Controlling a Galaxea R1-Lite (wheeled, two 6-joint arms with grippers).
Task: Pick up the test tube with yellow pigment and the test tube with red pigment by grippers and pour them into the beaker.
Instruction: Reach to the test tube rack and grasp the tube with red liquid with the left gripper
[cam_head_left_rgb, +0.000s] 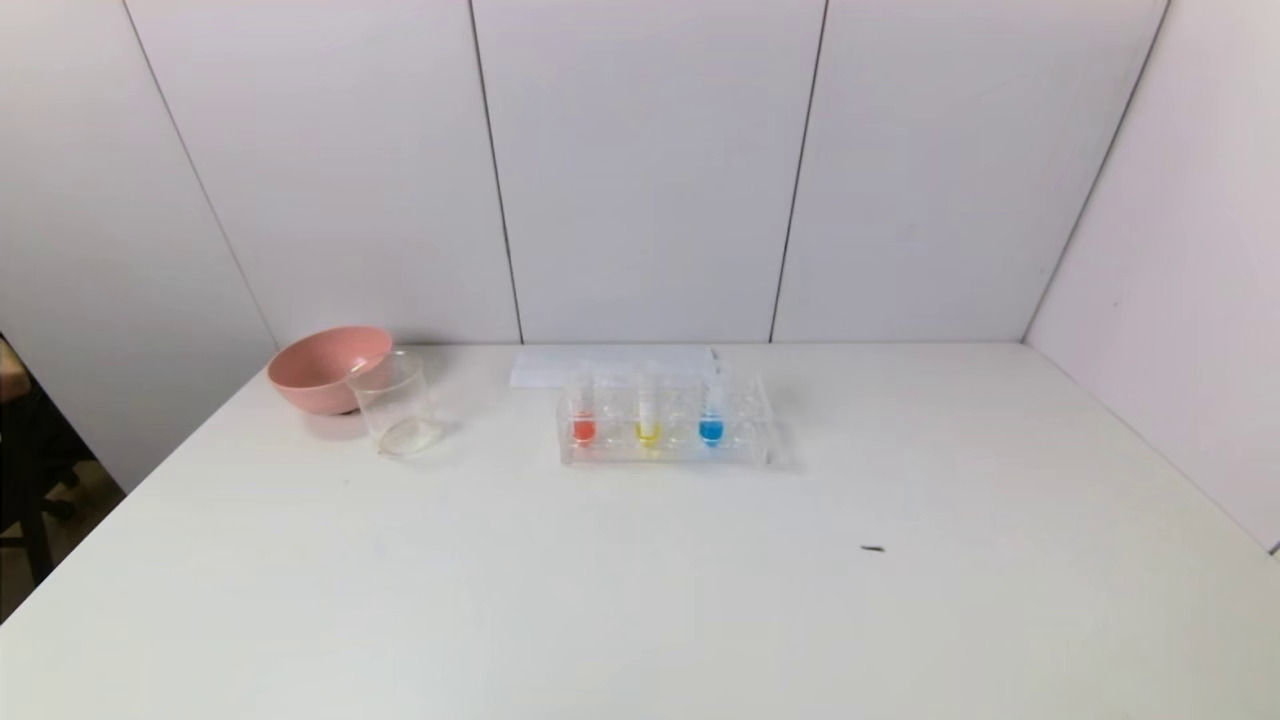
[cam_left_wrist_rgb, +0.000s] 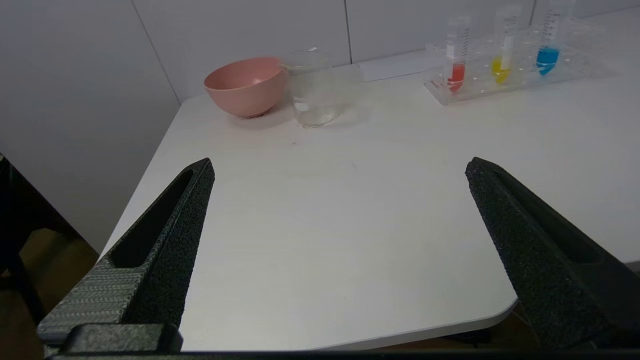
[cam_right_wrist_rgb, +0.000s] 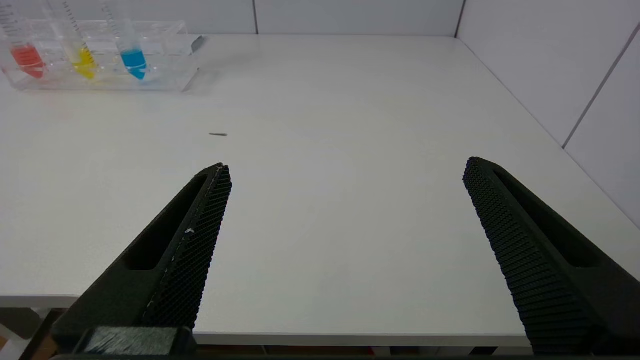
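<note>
Both my left claw (cam_left_wrist_rgb: 340, 170) and right claw (cam_right_wrist_rgb: 345, 170) hang spread and empty at the worktop's (cam_head_left_rgb: 640, 600) near edge. The red tube (cam_head_left_rgb: 583, 412) and yellow tube (cam_head_left_rgb: 648, 415) stand in the rack (cam_head_left_rgb: 745, 450), the beaker (cam_head_left_rgb: 395, 405) well to their left; I'd approach each tube high and square.

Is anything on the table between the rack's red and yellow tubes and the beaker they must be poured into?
Nothing visible. Bare table lies between the rack, holding the red tube and yellow tube, and the beaker. The pink bowl sits behind the beaker, off that path.

Graduation marks on the test tubes (cam_left_wrist_rgb: 459, 45) are too small to read.
</note>
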